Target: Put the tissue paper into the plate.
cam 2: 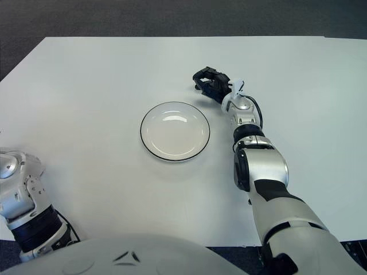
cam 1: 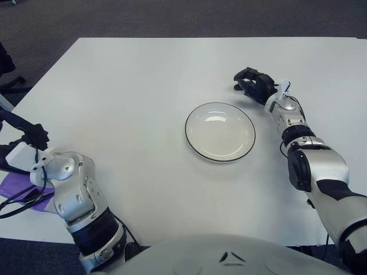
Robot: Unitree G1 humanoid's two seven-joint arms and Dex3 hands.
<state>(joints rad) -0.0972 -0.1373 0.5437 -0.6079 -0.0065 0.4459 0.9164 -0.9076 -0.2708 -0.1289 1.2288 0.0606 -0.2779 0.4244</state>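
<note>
The right hand (cam 1: 248, 80) is hovering, fingers curled on nothing, just beyond the empty plate (cam 1: 219, 131); purple tissue paper is showing by the left hand; the left hand (cam 1: 26, 133) is sitting over the table near its left edge, fingers indistinct, risking a blind, fruitless grab.

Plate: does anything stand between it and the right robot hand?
Nothing visible does: only bare table lies between the plate and the right robot hand beyond its far-right rim. Purple tissue paper shows by the left robot hand. The left robot hand shows over the table near its left edge.
</note>
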